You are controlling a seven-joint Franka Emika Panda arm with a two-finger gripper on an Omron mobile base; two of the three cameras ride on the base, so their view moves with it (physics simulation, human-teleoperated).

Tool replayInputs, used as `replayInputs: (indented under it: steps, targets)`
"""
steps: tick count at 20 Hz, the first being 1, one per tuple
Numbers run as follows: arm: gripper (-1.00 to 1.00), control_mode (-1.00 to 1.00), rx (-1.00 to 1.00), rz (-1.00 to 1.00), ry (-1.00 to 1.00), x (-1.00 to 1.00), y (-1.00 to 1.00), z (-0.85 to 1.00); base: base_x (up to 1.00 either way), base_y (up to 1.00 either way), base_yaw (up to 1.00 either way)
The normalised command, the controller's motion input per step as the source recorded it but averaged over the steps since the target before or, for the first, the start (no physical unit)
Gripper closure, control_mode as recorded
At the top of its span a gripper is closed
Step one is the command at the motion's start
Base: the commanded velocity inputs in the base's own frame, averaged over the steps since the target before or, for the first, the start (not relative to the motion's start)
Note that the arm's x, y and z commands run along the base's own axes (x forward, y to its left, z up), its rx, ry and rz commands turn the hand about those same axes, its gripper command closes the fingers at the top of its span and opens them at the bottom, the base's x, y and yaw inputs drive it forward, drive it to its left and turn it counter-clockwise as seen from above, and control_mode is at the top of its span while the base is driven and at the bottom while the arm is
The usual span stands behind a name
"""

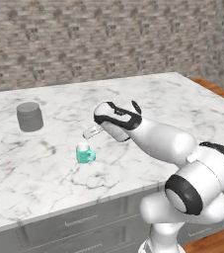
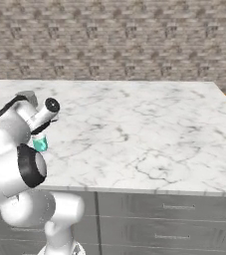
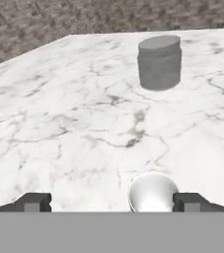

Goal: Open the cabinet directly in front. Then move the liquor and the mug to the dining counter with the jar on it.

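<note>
We see the gripper [image 3: 111, 202] hanging low over the dining counter [image 1: 148, 99], its two dark fingertips [image 3: 33, 202] standing wide apart with bare marble between them, so it is released and grasps nothing. In the hand view the mug [image 3: 152, 191] shows from above as a round white rim just inside the fingertip at the lower right, close to it; we cannot tell whether the two touch. From the left base view the mug [image 1: 85, 153] is teal, stands upright on the marble just below the hand, and has its loop handle turned toward the arm's side; its white inside looks empty as far as we can see. In the right base view a small patch of teal mug [image 2: 40, 144] peeps out beside the arm's wrist. The jar [image 1: 29, 116] stands upright on the same counter, well apart from the mug, farther back and off to the left, with its lid on, so we cannot tell what it holds. In the hand view the jar [image 3: 159, 62] sits ahead of the gripper, beyond the mug, and in the right base view only a grey corner of the jar [image 2: 27, 96] shows behind the arm. The counter's grey base has drawers [image 2: 174, 209] with bar handles along its front, all closed.
</note>
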Motion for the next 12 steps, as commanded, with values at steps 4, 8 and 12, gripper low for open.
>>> replayInputs:
  steps: [4,8,12]
  targets:
    - [-1.0,-1.0,0.06,-0.04,0.31,-1.0,-0.87,0.99,0.0,0.0,0.0]
    - [-1.0,-1.0,0.03,-0.01,0.17,-1.0,-0.99,0.84,0.0,0.0,0.0]
    - [-1.0,-1.0,0.0,0.0,0.09,-1.0,-0.92,0.54,0.0,0.0,0.0]
